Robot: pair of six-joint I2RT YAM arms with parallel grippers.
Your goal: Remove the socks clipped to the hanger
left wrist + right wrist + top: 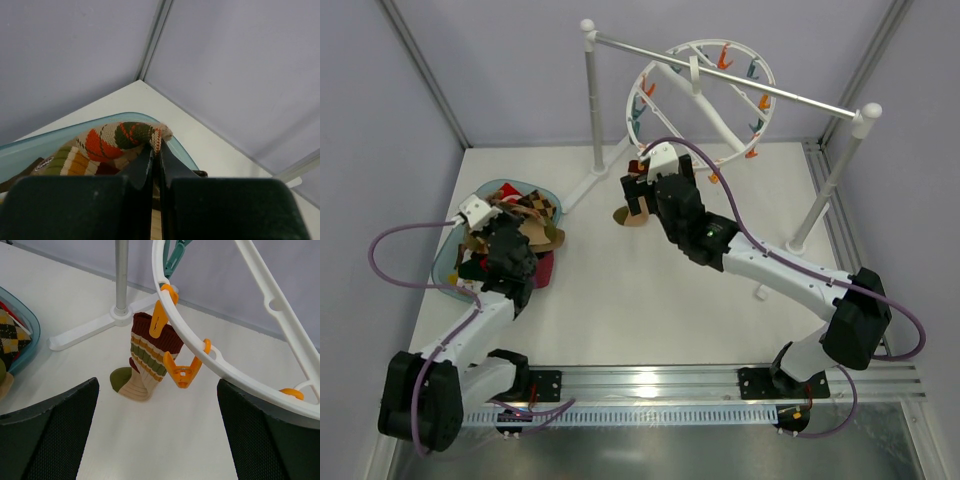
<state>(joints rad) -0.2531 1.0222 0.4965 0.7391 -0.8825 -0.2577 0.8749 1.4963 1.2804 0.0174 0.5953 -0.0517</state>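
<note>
The white ring hanger (pixel 700 100) hangs from the rail, with orange and teal clips round its rim. A striped sock (pixel 147 357) with a maroon cuff, green and orange bands and an olive toe hangs from an orange clip (pixel 159 319), its toe on the table; it also shows in the top view (pixel 638 205). My right gripper (pixel 157 386) is open wide just in front of it, one finger (pixel 50 430) on each side. My left gripper (pixel 157 150) is shut on the edge of a tan, red and green argyle sock (pixel 115 140) over the basket.
A teal basket (pixel 445 265) at the left holds several loose socks; its rim shows in the right wrist view (pixel 30 325). The white rail stand (pixel 592 100) with ball-topped posts has a foot (pixel 85 332) next to the hanging sock. An empty orange clip (pixel 182 372) hangs beside the sock.
</note>
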